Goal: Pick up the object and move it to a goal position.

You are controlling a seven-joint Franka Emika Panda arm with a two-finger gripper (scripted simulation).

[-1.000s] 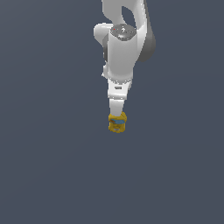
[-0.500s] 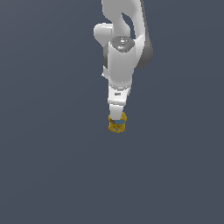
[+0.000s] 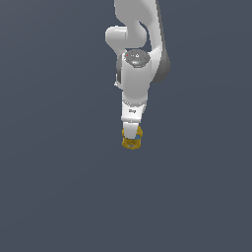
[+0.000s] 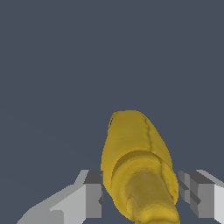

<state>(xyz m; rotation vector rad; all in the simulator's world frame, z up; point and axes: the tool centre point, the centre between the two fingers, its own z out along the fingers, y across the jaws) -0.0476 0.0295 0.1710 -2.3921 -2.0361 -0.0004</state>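
Observation:
The object [image 3: 133, 143] is a small mustard-yellow lumpy piece at the tip of the white arm, in the middle of the exterior view. My gripper [image 3: 131, 139] comes down on it from above and hides its upper part. In the wrist view the object [image 4: 135, 162] fills the space between the two grey fingers [image 4: 92, 197], and the gripper [image 4: 142, 199] is open around it. Whether the object rests on the dark surface or hangs above it cannot be told.
A plain dark grey-blue surface [image 3: 59, 197] lies all around the arm. The white arm links [image 3: 138, 74] rise above the gripper toward the top of the exterior view.
The arm's wrist and upper links have sunk lower in the exterior view. The gripper tip has moved lower over the object, which has stayed at almost the same spot.

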